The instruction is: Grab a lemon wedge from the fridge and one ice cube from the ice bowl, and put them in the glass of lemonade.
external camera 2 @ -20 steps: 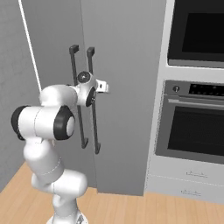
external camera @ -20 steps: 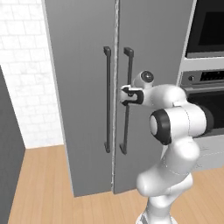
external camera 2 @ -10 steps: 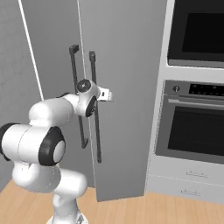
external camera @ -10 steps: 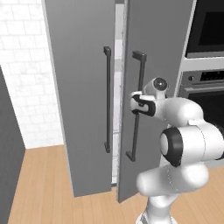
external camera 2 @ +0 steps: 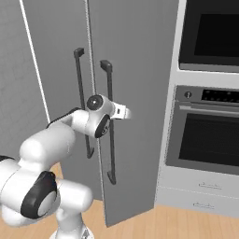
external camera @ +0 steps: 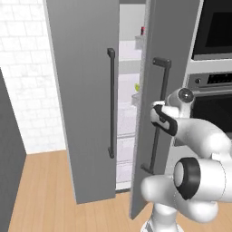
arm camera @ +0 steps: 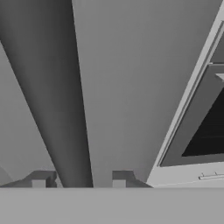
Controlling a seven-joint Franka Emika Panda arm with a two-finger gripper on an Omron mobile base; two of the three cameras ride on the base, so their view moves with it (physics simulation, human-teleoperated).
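Dark claw tips straddle the right fridge door's bar handle, door swung partly out.
Claw (arm camera: 78,180) sits at 6 o'clock in the hand view, its two fingertips (arm camera: 41,179) on either side of the dark handle (arm camera: 57,96), open around it as far as the frame shows; in the left base view the claw (external camera: 158,118) meets the handle (external camera: 157,115) at mid-height, and in the right base view it straddles the same bar (external camera 2: 110,122). Right door (external camera: 165,54) stands ajar on the grey fridge (external camera: 81,90), baring white shelves (external camera: 129,61) inside. A small yellow-green shape, likely the lemon wedge (external camera: 137,87), lies on a shelf at about 11 o'clock from the claw. Left door handle (external camera: 111,103) hangs at 9 o'clock. Black wall oven (external camera 2: 205,140) stands at 3 o'clock, above wood flooring (external camera: 50,190).
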